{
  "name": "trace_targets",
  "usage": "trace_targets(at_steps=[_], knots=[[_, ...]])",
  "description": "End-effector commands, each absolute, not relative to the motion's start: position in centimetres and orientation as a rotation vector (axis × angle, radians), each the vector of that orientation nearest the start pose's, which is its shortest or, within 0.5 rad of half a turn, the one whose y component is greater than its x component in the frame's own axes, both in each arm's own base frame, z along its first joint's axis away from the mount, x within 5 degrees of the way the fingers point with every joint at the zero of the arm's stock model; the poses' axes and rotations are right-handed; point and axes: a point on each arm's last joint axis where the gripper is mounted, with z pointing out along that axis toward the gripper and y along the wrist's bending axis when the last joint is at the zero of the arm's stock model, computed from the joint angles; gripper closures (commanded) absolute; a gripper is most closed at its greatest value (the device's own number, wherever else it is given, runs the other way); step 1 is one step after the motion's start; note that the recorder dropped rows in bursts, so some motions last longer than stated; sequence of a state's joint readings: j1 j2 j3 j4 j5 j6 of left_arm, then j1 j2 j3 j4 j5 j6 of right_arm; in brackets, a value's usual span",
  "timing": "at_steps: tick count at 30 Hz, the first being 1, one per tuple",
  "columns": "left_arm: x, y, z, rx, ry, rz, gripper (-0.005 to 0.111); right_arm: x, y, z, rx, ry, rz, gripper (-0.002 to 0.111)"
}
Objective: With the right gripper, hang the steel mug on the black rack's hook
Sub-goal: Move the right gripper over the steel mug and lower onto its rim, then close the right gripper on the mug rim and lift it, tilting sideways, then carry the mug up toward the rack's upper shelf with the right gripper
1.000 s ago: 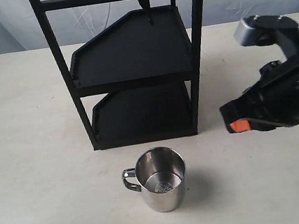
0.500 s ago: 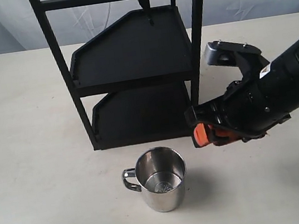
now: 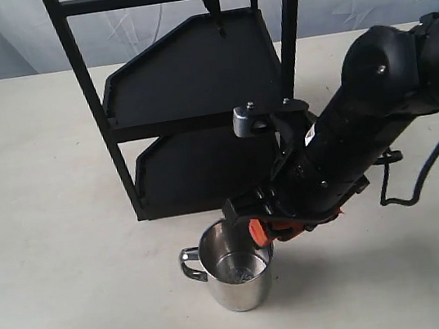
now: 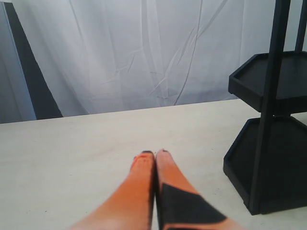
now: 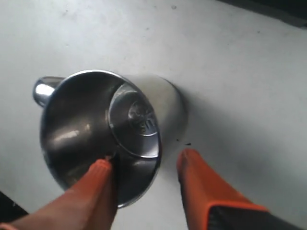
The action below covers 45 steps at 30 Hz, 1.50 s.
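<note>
The steel mug (image 3: 234,271) stands upright on the table in front of the black rack (image 3: 192,94), handle to the left. The hook (image 3: 210,0) hangs from the top crossbar. My right gripper (image 3: 249,224) hovers at the mug's right rim, open. In the right wrist view the right gripper (image 5: 144,165) straddles the wall of the mug (image 5: 96,129): one orange finger (image 5: 98,179) is over the inside, the other (image 5: 194,172) outside, not closed. My left gripper (image 4: 154,154) is shut on nothing, well above the table.
The rack's two lipped trays (image 3: 190,78) hold nothing. A rack post and tray corners (image 4: 268,143) stand to one side of the left gripper. White curtain (image 4: 144,52) backs the table. A black cable (image 3: 420,176) trails from the right arm.
My right arm has swung in from the right and dropped toward the mug; its fingers now straddle the rim. The mug and rack have not moved.
</note>
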State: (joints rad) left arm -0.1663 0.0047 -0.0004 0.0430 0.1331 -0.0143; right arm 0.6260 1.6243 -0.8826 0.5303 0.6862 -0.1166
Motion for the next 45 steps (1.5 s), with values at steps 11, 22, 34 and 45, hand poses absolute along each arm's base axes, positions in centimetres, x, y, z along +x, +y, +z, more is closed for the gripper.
trace_targets(at_steps=[11, 22, 34, 45], knots=[[5.6, -0.9, 20.2, 0.156, 1.605, -0.106, 0.105, 23.7, 20.5, 14.3, -0.541, 2.992, 0.538, 0.102], [5.6, -0.9, 20.2, 0.156, 1.605, -0.106, 0.105, 20.9, 20.3, 16.9, -0.578, 2.996, 0.805, 0.109], [5.6, -0.9, 20.2, 0.156, 1.605, -0.106, 0.105, 18.2, 15.3, 22.7, -0.11, 2.628, 1.376, 0.109], [5.6, -0.9, 20.2, 0.156, 1.605, -0.106, 0.105, 19.7, 11.4, 24.0, 0.069, 2.191, 1.7, 0.109]])
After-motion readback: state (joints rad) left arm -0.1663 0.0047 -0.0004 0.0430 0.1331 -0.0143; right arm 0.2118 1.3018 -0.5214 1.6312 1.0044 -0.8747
